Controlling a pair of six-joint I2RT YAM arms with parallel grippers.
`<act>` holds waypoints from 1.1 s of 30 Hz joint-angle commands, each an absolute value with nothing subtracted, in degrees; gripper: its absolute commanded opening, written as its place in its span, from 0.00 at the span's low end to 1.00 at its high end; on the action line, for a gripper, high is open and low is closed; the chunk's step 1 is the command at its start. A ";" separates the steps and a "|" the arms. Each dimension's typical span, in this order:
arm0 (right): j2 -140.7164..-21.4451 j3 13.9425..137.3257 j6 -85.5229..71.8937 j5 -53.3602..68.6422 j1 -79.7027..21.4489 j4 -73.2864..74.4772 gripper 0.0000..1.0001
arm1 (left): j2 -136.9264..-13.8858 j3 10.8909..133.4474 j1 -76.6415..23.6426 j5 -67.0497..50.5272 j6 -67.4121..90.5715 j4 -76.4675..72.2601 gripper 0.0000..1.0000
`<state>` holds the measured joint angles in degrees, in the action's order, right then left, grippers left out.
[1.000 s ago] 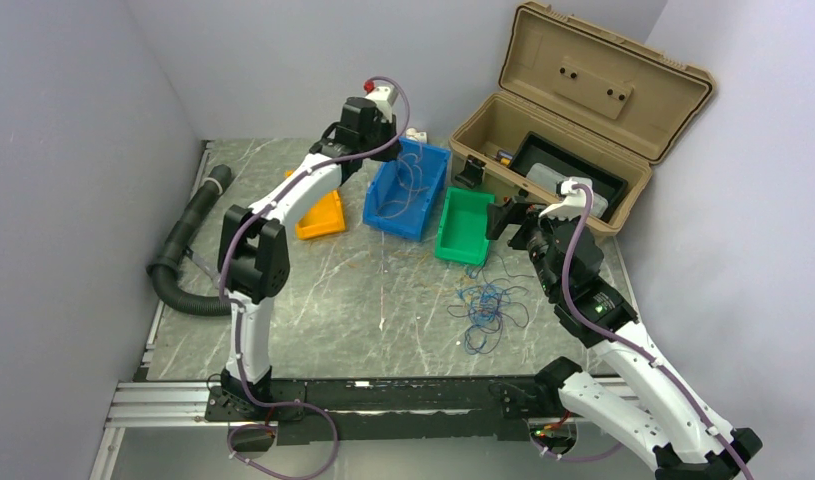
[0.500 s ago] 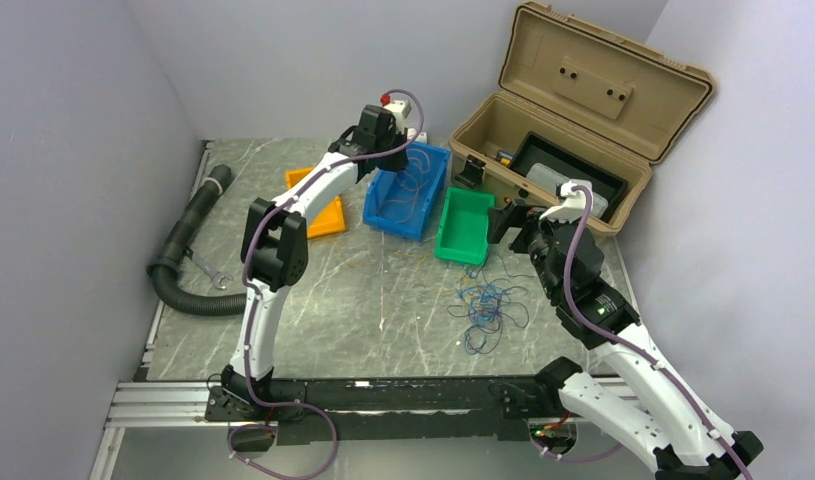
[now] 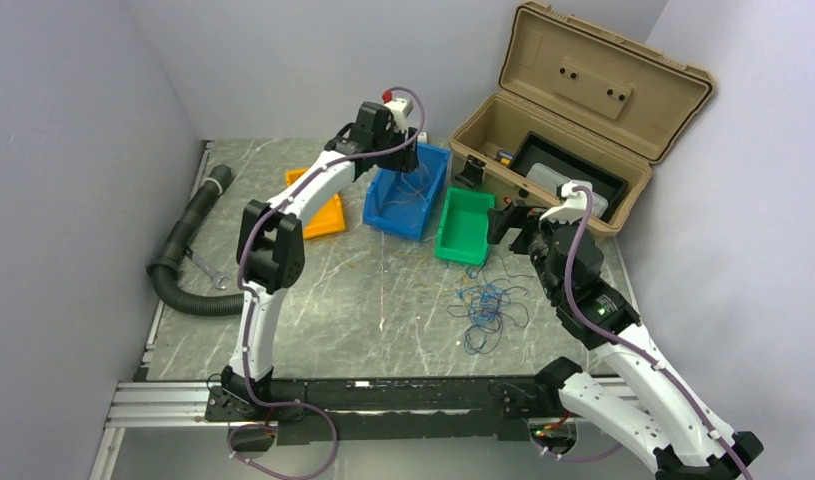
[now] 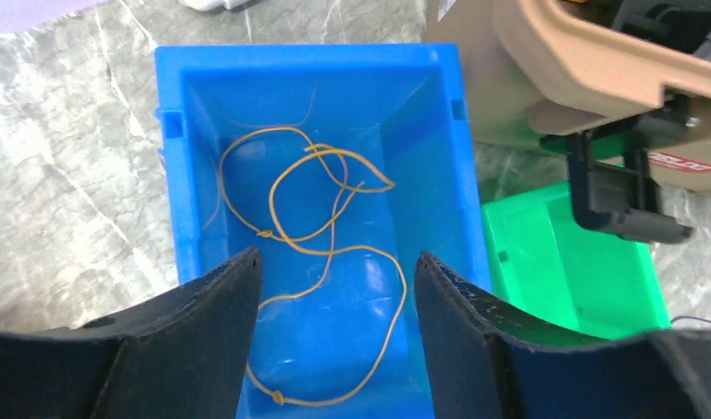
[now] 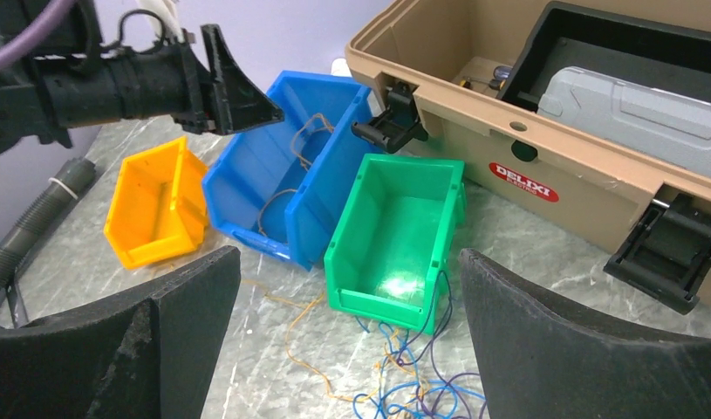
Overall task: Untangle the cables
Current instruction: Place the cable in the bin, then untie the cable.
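A tangle of thin blue, dark and yellow-orange cables (image 3: 488, 308) lies on the table in front of the green bin (image 3: 463, 230); in the right wrist view the tangle (image 5: 395, 388) sits at the bottom edge. A loose yellow-orange wire (image 4: 358, 249) lies curled inside the blue bin (image 4: 190, 175). My left gripper (image 4: 336, 262) hovers open above that bin (image 3: 408, 205) with nothing between its fingers. My right gripper (image 5: 348, 262) stands open above the table, just behind the tangle, also holding nothing. Another yellow-orange strand (image 5: 286, 340) trails across the table.
An orange bin (image 3: 323, 215) lies left of the blue one. A tan toolbox (image 3: 583, 110) stands open at the back right, a black tray inside. A fat black corrugated hose (image 3: 183, 250) and a wrench (image 3: 208, 270) lie along the left edge.
My left arm came down slightly over the blue bin and its jaws opened. The right arm and the tangle on the table have not moved.
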<state>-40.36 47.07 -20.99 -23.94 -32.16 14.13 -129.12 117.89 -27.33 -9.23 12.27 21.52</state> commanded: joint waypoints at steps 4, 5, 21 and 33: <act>-39.12 48.09 -22.53 -23.87 -31.96 15.34 0.97 | -115.33 113.37 -27.37 -9.49 10.90 23.28 0.74; -39.16 48.00 -22.70 -23.78 -31.99 15.75 0.97 | -113.51 111.54 -27.45 -9.49 10.90 23.10 0.74; -43.46 41.13 -31.34 -14.85 -32.01 24.84 0.98 | -74.83 61.62 -31.11 -1.25 18.01 14.12 0.99; -49.35 37.24 -29.88 -5.06 -32.03 18.93 0.97 | -73.41 47.68 -29.04 2.68 24.62 8.98 0.99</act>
<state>-47.29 37.08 -30.61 -10.09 -32.16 23.81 -70.48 46.87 -30.17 1.80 23.16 13.96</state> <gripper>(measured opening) 0.972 0.994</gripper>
